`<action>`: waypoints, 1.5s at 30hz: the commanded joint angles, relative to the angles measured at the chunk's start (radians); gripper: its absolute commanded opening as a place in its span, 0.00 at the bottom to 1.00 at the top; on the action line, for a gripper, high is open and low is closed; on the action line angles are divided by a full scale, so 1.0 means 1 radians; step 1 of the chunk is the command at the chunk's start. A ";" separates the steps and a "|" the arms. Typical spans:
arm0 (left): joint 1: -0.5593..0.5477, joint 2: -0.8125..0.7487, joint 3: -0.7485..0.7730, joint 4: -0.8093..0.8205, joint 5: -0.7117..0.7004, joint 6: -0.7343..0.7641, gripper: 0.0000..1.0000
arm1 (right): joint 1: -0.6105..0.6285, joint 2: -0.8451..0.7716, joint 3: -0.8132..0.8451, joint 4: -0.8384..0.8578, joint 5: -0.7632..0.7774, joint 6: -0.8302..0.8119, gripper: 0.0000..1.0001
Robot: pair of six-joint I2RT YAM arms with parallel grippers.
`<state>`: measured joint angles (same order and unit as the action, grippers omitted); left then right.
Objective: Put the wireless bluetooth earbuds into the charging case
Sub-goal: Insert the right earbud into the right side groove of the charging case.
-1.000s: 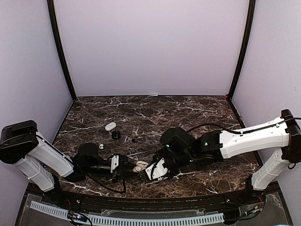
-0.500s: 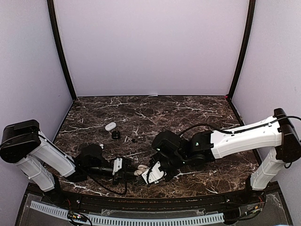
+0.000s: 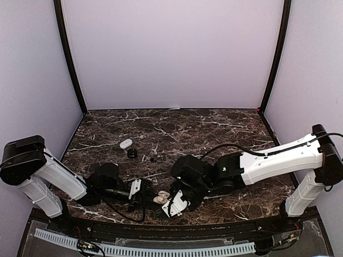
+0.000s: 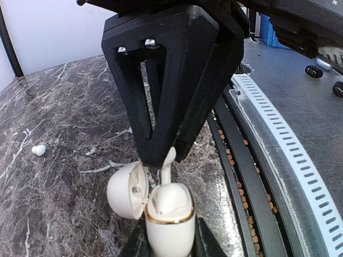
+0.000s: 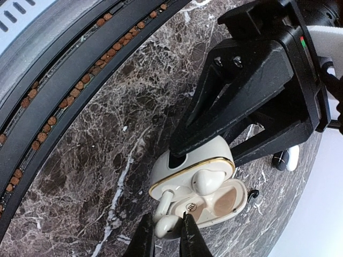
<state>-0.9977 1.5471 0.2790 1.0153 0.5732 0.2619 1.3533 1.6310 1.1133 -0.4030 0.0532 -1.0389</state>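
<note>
Scene: I see both arms meeting low in the lower centre of the overhead view, close to the near edge of the table (image 3: pixel 214 128).
Left claw: the left gripper (image 3: pixel 146 196) is clamped on the body of the charging case (image 4: pixel 167 227). The case is cream with a gold rim, and its lid (image 4: pixel 126 190) hangs open to one side.
Right claw: the right gripper (image 4: pixel 167 154) is pinched narrow on the head of the held earbud (image 5: pixel 165 226), with the stem aimed into the case.
Done: one seated earbud (image 5: pixel 206 179) already lies in its well.
In hand: the held earbud's stem tip is at the mouth of the neighbouring well and its head is outside. I judge it partly in, not seated.
Left to do: that bud needs pushing home. A loose earbud (image 4: pixel 37 150) lies on the marble at the left of the left wrist view, well apart. I cannot tell whether it belongs to this case.
Edges: a black rail (image 4: pixel 236 160) and a white slotted strip (image 4: pixel 289 150) run near the case, at the right of that view. I judge a dropped bud could roll into the rail.
Open room: marble stretches toward the back wall. A second white case (image 3: pixel 126 143) sits centre left, well apart.
Clearance: the claws are nose to nose, so I judge only a short, straight push is possible.
</note>
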 commanded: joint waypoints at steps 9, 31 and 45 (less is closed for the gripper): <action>-0.001 -0.008 0.103 -0.053 0.170 -0.056 0.13 | 0.045 0.007 -0.017 0.064 0.024 -0.041 0.00; 0.001 -0.002 0.133 -0.113 0.265 -0.064 0.13 | 0.063 -0.008 -0.046 0.128 -0.023 -0.061 0.04; 0.002 -0.001 0.133 -0.115 0.262 -0.060 0.13 | 0.063 -0.018 -0.059 0.157 -0.051 -0.054 0.09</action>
<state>-0.9909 1.5620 0.3729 0.8112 0.7784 0.2028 1.4094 1.6306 1.0615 -0.3504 0.0174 -1.0988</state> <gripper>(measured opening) 0.234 0.124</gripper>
